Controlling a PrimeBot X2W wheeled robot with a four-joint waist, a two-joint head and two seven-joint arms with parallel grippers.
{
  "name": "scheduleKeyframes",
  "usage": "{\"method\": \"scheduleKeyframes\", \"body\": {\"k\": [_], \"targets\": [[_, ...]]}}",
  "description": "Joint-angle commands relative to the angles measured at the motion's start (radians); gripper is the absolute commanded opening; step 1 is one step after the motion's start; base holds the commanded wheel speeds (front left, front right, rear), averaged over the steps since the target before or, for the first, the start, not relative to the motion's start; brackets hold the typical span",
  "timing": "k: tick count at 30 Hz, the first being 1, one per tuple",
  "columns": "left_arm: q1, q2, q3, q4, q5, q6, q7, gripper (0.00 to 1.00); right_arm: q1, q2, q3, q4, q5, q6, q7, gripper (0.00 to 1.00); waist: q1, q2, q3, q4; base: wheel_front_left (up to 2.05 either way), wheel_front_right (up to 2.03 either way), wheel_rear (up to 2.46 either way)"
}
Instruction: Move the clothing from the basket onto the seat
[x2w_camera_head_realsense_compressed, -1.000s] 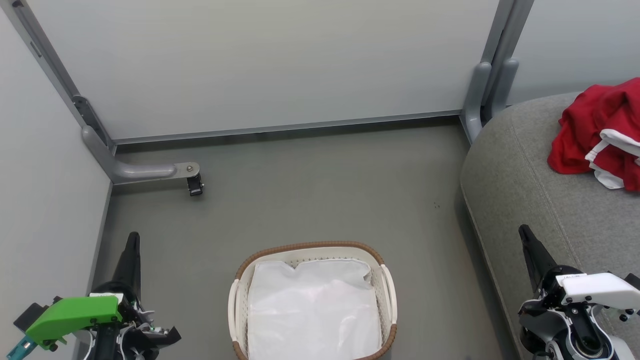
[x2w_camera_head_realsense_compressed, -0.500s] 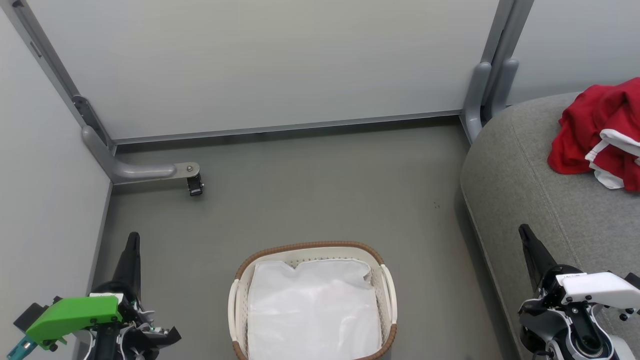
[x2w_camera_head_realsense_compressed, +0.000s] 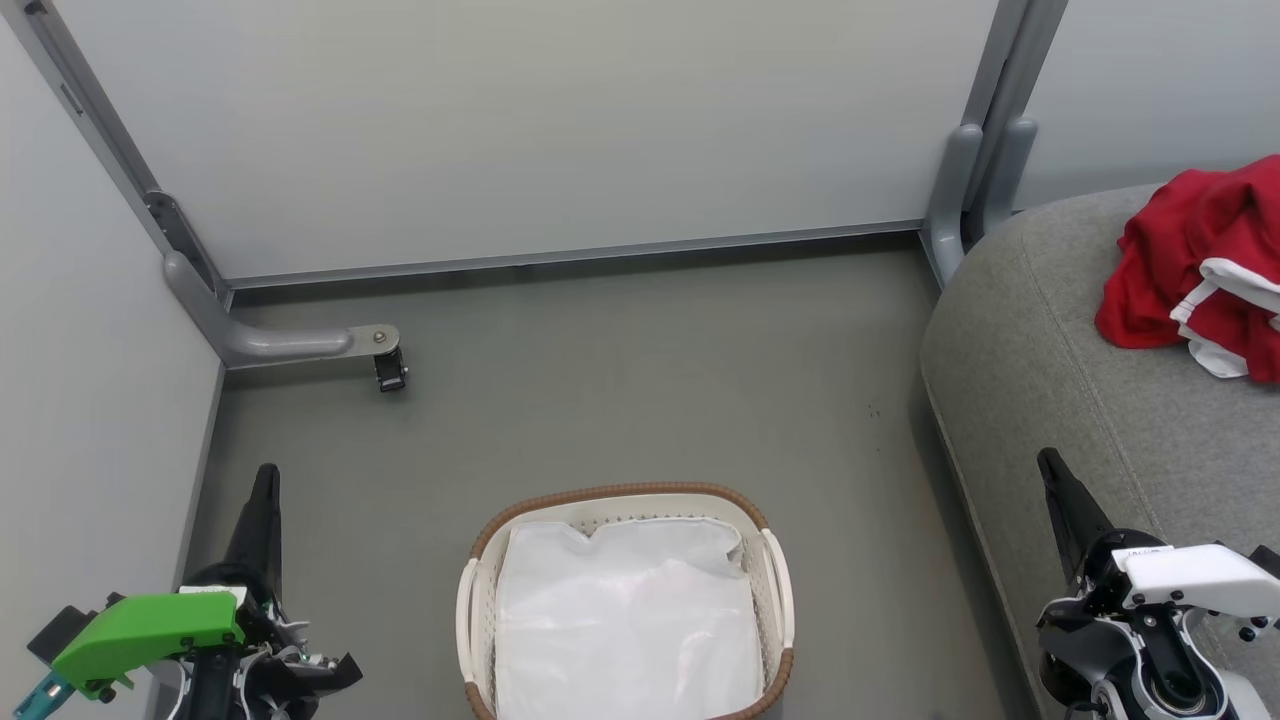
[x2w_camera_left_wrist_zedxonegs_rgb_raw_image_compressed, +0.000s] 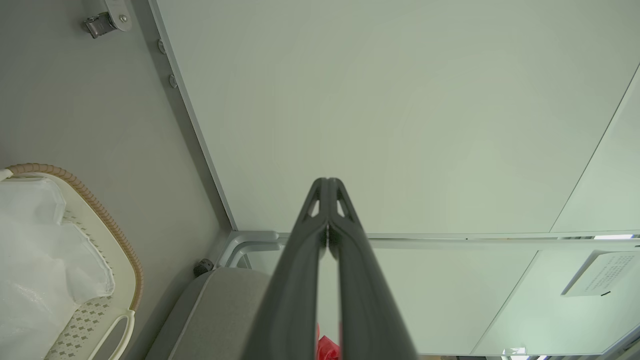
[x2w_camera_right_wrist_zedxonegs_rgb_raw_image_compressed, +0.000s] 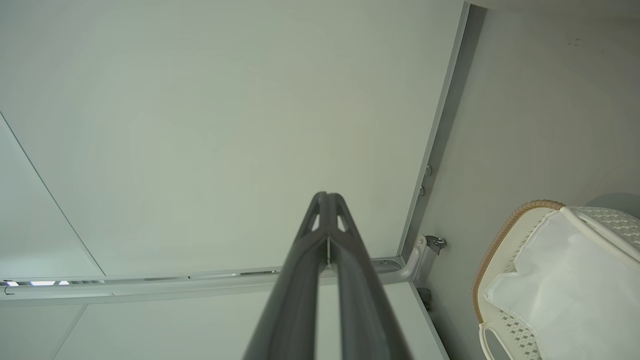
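Grey floor (x2w_camera_head_realsense_compressed: 640, 380) spreads out from the robot toward pale partition panels (x2w_camera_head_realsense_compressed: 520, 130). Nearest, the arms rest low on either side: the left end effector (x2w_camera_head_realsense_compressed: 265, 482) and the right end effector (x2w_camera_head_realsense_compressed: 1050, 468) each have their two dark fingers pressed together on nothing, tips pointing away, a parked pose that suits work apparently finished. Between them the basket (x2w_camera_head_realsense_compressed: 620, 492) stands on the floor, with its white liner (x2w_camera_head_realsense_compressed: 625, 610) lying inside and no red visible. Farther right, the seat (x2w_camera_head_realsense_compressed: 1060, 400) pushes its rounded corner toward the basket, the one bulk an arm would have to swing round. On it, well apart from the basket, the clothing (x2w_camera_head_realsense_compressed: 1180, 260) lies in a red heap with white trim. Farthest, a frame foot with a small caster (x2w_camera_head_realsense_compressed: 388, 370) and grey posts (x2w_camera_head_realsense_compressed: 965, 180) hug the panels, probably out of reach.
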Motion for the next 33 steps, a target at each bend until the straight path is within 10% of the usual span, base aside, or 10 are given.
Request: {"method": "scheduleKeyframes", "body": {"k": [1, 33], "targets": [[-0.01, 0.0, 0.001, -0.002, -0.004, -0.006, 0.004, 0.0, -0.004, -0.006, -0.002, -0.004, 0.004, -0.001, 0.003, 0.0, 0.0, 0.0, 0.0, 0.0, 0.0, 0.0, 0.0], [-0.01, 0.0, 0.001, -0.002, -0.005, -0.006, 0.003, 0.0, -0.004, -0.006, -0.002, -0.004, 0.004, -0.001, 0.003, 0.0, 0.0, 0.0, 0.0, 0.0, 0.0, 0.0, 0.0]]}}
